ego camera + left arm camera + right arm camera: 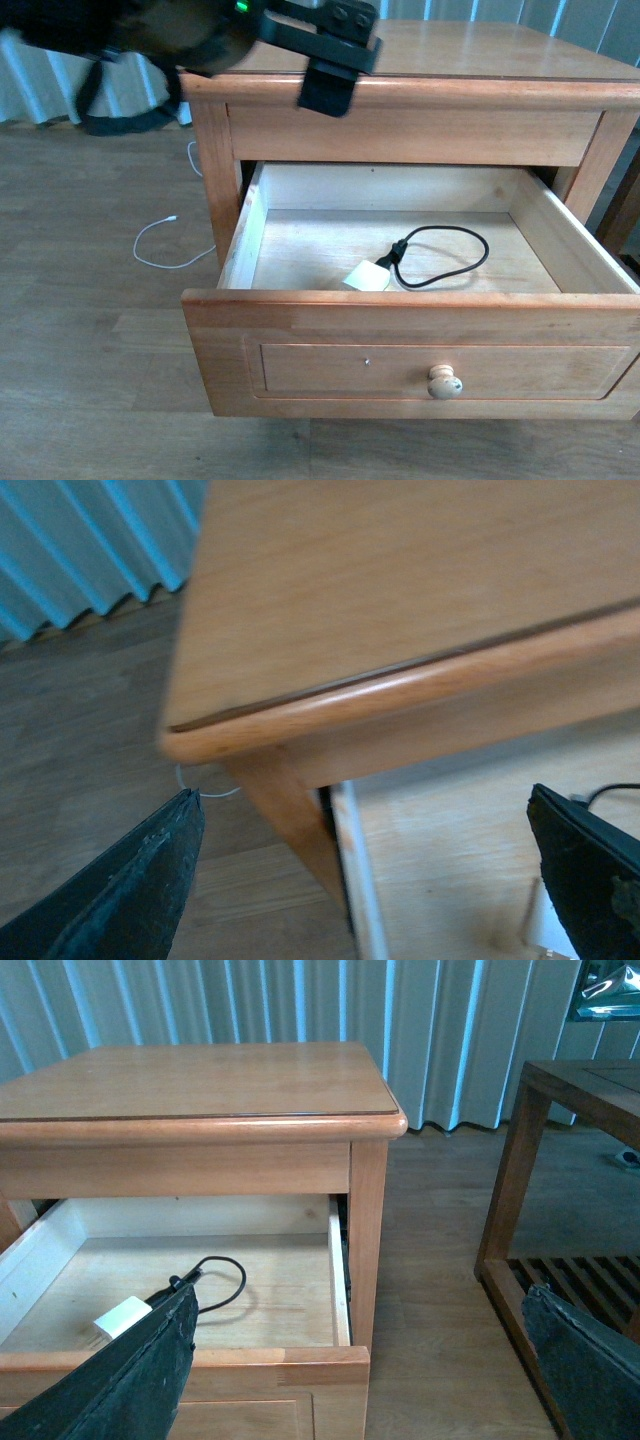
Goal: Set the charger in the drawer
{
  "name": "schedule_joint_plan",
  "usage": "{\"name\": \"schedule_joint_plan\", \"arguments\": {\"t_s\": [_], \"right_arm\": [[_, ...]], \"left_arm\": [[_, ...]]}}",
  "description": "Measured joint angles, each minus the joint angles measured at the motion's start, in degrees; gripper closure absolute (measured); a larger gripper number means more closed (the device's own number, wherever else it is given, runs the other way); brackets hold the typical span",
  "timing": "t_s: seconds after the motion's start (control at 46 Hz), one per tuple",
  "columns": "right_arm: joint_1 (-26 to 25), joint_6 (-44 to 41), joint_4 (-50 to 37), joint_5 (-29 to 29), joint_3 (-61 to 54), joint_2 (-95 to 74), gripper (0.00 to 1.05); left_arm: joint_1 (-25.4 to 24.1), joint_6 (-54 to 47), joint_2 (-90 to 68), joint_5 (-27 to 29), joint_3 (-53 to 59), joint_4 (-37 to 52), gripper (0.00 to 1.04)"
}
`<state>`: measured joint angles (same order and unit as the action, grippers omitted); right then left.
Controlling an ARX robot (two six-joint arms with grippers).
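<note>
The drawer [400, 312] of the light-wood nightstand is pulled fully out, its round pale knob [445, 382] facing me. The charger [366, 276], a small white block, lies on the drawer floor near the front, with its black looped cable [445, 258] beside it. My left gripper [330, 85] hangs open above the nightstand's front left corner, holding nothing. In its wrist view the gripper [365, 880] spans the drawer's left wall [352, 880]. In the right wrist view my open right gripper [360, 1370] is off the drawer's right front corner, apart from the charger [122, 1317].
A thin white cable [165, 245] lies on the wood floor left of the nightstand. A dark wooden side table [520, 1160] stands to the nightstand's right. Pleated curtains [450, 1030] hang behind. The nightstand top [470, 50] is bare.
</note>
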<state>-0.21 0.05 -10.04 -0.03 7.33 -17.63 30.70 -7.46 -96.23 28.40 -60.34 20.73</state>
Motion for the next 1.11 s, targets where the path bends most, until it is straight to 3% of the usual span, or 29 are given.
{"name": "schedule_joint_plan", "arguments": {"t_s": [0.392, 0.631, 0.827, 0.849, 0.892, 0.957, 1.001, 1.11], "right_arm": [[0.00, 0.02, 0.00, 0.00, 0.00, 0.00, 0.08], [0.00, 0.02, 0.00, 0.00, 0.00, 0.00, 0.08], [0.02, 0.02, 0.00, 0.00, -0.02, 0.00, 0.08], [0.02, 0.00, 0.00, 0.02, 0.00, 0.02, 0.08], [0.02, 0.00, 0.00, 0.00, -0.02, 0.00, 0.08], [0.02, 0.02, 0.00, 0.00, -0.02, 0.02, 0.08], [0.02, 0.00, 0.00, 0.00, -0.02, 0.02, 0.08], [0.04, 0.02, 0.00, 0.00, -0.02, 0.02, 0.08]], "left_arm": [[-1.22, 1.57, 36.06, 12.39, 20.48, -3.72, 0.06], [4.04, 8.37, 61.68, 28.37, 28.41, -17.75, 0.06], [5.55, 11.67, 65.53, 29.68, 29.33, -18.84, 0.06], [5.05, 11.45, 65.83, 28.26, 29.35, -19.41, 0.08], [1.49, 9.75, 68.26, 14.27, 30.64, -22.05, 0.18], [-4.28, 8.79, 72.46, 0.09, 35.17, -22.10, 0.34], [-7.56, 8.55, 74.69, -5.22, 37.86, -21.49, 0.45], [-11.06, 8.13, 80.63, -9.66, 42.91, -23.80, 0.68]]}}
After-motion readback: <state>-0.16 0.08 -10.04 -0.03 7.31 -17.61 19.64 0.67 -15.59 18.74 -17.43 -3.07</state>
